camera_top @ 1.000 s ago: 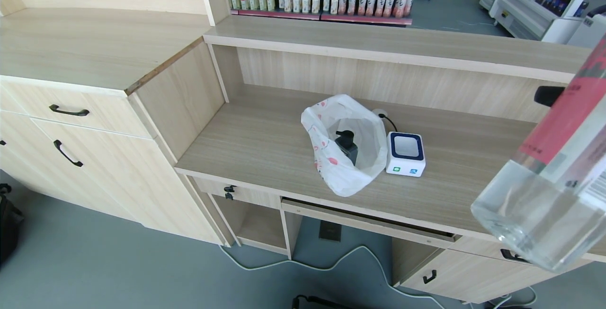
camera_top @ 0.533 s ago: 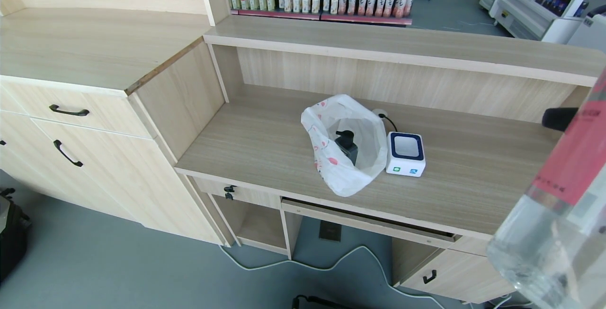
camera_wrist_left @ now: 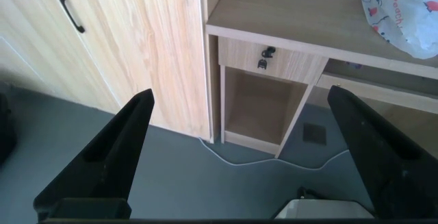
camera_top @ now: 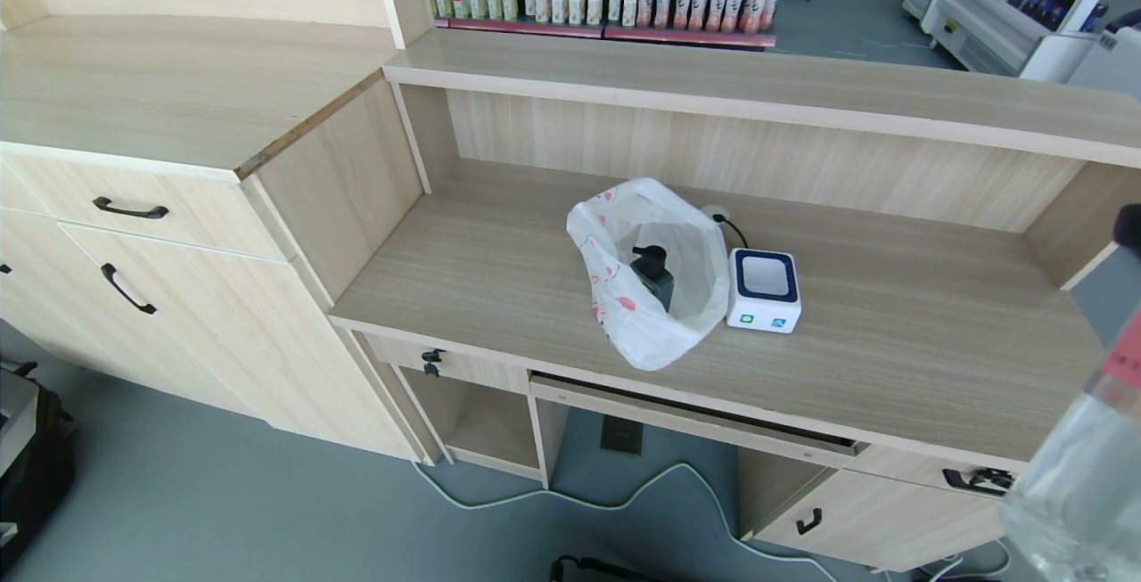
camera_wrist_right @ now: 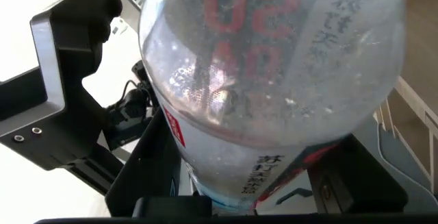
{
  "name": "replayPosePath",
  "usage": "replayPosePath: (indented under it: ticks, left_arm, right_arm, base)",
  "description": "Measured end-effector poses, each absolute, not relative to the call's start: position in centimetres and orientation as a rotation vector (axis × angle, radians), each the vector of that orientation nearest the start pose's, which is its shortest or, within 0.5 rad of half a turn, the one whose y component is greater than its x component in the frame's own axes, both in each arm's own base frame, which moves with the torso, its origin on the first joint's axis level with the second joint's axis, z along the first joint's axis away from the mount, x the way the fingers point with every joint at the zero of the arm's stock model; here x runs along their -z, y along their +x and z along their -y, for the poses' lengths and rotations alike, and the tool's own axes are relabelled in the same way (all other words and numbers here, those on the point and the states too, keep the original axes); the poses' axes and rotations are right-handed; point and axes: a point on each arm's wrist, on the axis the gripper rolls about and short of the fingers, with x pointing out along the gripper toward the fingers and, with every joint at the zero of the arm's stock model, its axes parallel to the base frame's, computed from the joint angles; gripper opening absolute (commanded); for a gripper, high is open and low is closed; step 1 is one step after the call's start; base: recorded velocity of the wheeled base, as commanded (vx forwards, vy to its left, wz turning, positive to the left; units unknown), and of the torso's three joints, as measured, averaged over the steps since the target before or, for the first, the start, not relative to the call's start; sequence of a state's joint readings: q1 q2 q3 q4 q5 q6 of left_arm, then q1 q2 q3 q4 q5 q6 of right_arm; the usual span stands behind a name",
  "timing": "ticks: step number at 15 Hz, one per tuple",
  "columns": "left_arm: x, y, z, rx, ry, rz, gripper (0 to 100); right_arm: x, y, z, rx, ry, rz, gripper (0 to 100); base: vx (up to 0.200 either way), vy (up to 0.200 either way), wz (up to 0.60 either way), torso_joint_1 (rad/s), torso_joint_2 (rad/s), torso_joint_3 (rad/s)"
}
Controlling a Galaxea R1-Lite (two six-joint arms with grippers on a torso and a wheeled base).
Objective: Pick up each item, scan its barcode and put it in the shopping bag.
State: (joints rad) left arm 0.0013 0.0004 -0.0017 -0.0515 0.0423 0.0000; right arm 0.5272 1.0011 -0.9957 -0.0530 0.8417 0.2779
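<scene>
While R jaws grip bottle (camera_wrist_right: pixel 274 80), bag (camera_top: pixel 615 297) sits by scanner (camera_top: pixel 763 290), prob. touching.

Left gripper (camera_wrist_left: pixel 239 95) hangs angled downward, its two dark fingers (camera_wrist_left: pixel 109 155) spread wide with nothing between them. Over on the other side, the right gripper (camera_wrist_right: pixel 226 94) is clamped on a clear bottle (camera_wrist_right: pixel 287 135). One black finger (camera_wrist_right: pixel 350 167) stands just beside the bottle's wall, and the opposite one shows on the bottle's right side. In the head view that hand sits far out at the right edge of the frame: a dark fingertip (camera_top: pixel 1130 227) pokes in at mid-height, and the held bottle slants down into the lower right corner.
</scene>
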Motion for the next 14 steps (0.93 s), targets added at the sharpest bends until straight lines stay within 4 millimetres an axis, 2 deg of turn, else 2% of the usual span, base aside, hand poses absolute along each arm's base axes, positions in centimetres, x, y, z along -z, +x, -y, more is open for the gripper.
replayPosePath:
  ticks: [7,14]
  left_arm:
    - [-8.1,-2.3,-0.1,-0.044,-0.001,0.053,100]
    - [-8.1,-2.3,-0.1,-0.044,-0.001,0.053,100]
  right_arm:
    - [-31.7,6.9,-5.9,-1.352,0.176,-0.186,0]
    - [-31.8,6.3,-5.5,-1.34,0.154,-0.16,0]
  base:
    - [0.0,0.0,0.0,0.0,0.0,0.0]
    - [0.0,0.0,0.0,0.0,0.0,0.0]
